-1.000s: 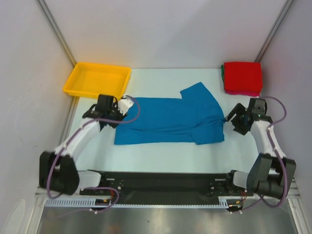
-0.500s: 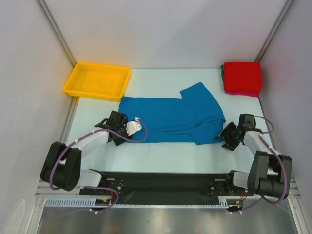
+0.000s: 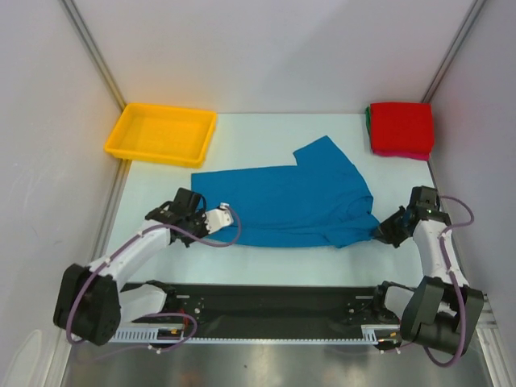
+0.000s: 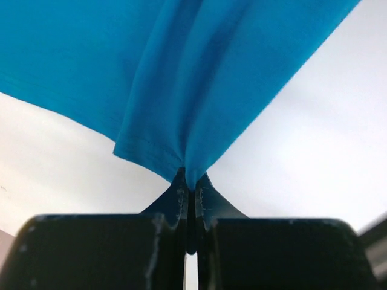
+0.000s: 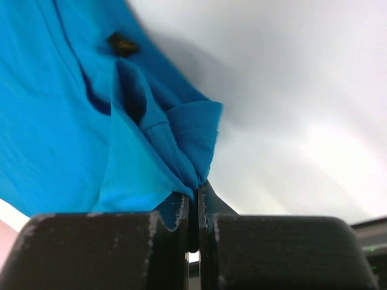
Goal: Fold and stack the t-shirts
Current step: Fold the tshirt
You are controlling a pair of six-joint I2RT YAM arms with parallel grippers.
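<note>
Top view: I see blue t-shirt spread flat mid-table. Yellow tray far left, folded red t-shirt far right. Left gripper at shirt's near-left corner, right gripper at near-right edge.
Left wrist: fingers clenched on blue hem.
Right wrist: fingers pinching bunched blue fold.

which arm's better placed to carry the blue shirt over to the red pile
Right. The right claw is shut on the bright blue cloth t-shirt at the end nearest the folded red cloth pile; the left claw grips the far end.
</note>
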